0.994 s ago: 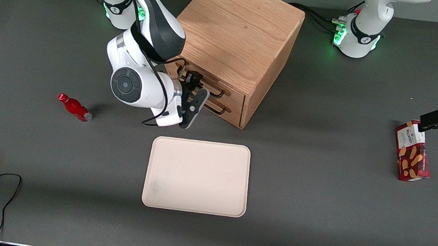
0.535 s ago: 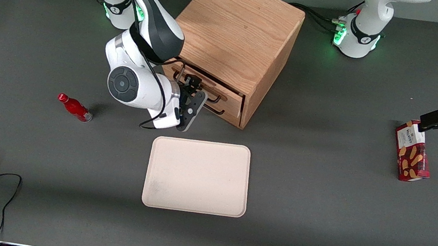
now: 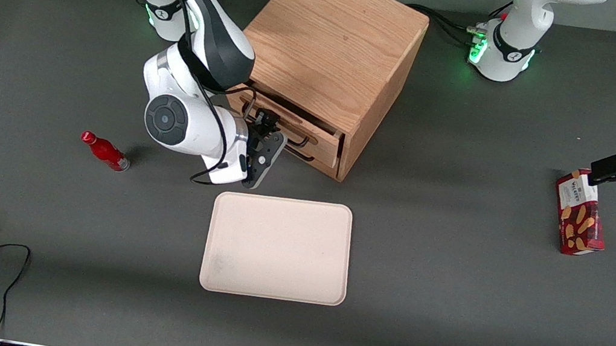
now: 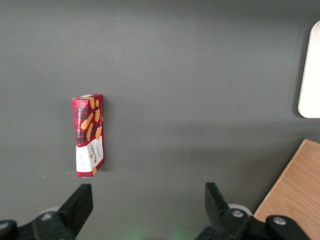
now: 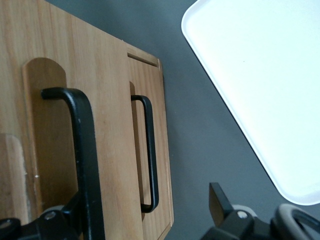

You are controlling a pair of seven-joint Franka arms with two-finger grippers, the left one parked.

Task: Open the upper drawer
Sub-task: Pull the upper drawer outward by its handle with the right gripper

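Fingers spread wide, gripper (image 3: 265,130) at the front of one cube cabinet (image 3: 334,36), one finger (image 5: 60,220) against the black handle of upper drawer (image 3: 314,131), partly out above lower drawer (image 3: 319,161). Nearby: one tray (image 3: 278,248), one red bottle (image 3: 105,151), one biscuit box (image 3: 580,213).

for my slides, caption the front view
Right arm's gripper at the upper drawer handle, drawer partly pulled out above the lower drawer.
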